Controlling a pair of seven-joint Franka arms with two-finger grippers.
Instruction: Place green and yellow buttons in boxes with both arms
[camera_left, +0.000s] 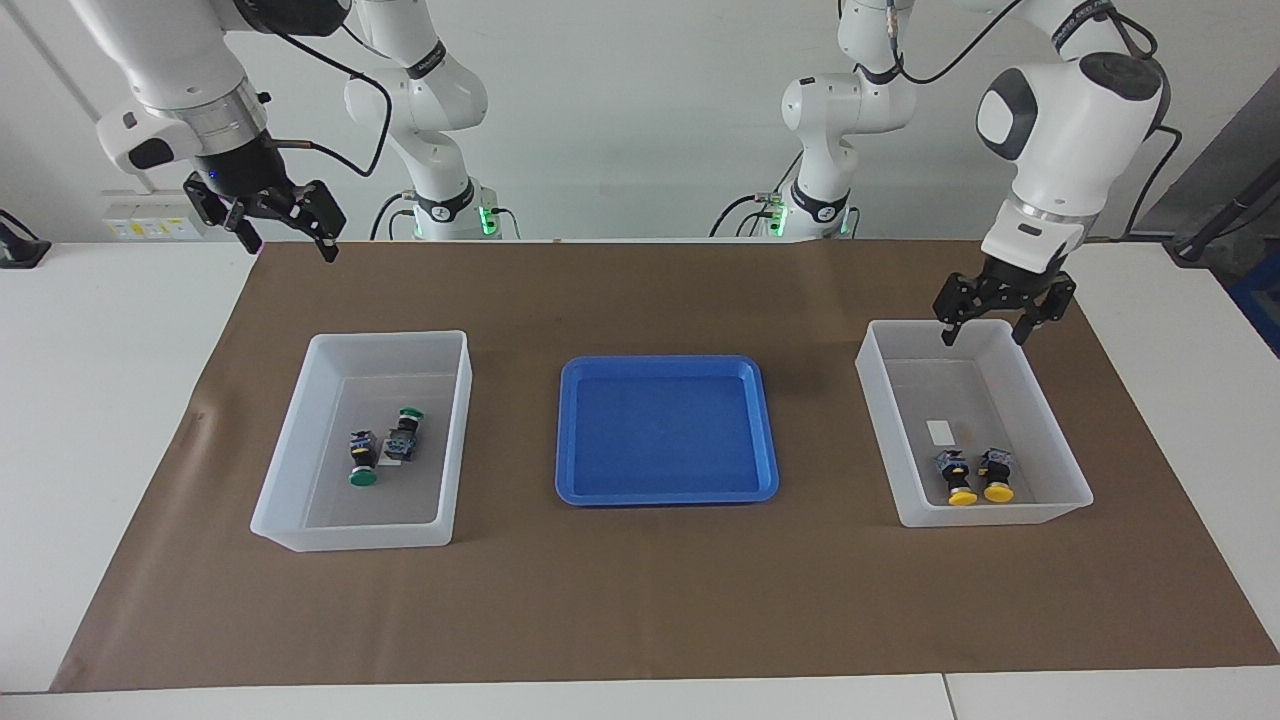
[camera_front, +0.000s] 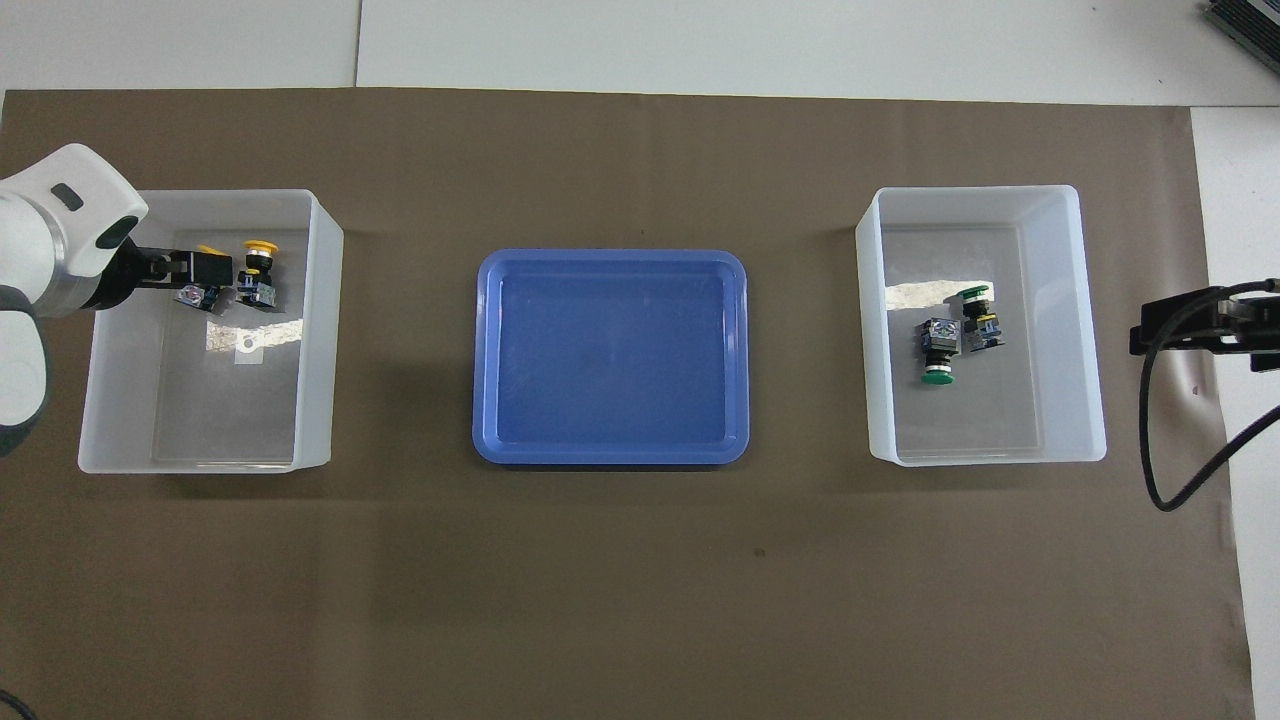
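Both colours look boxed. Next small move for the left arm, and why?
Probably just raise the left end effector clear and park it. It hangs open and empty over its box, where both yellow buttons lie. The green buttons lie in the other box, the tray is bare, and the right end effector waits, raised.

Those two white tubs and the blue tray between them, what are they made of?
The tubs look like thin, milky, translucent plastic: the brown mat shows dimly through them. The blue tray looks like opaque moulded plastic with a smooth, slightly glossy finish and rounded corners. Both are guesses from looks alone.
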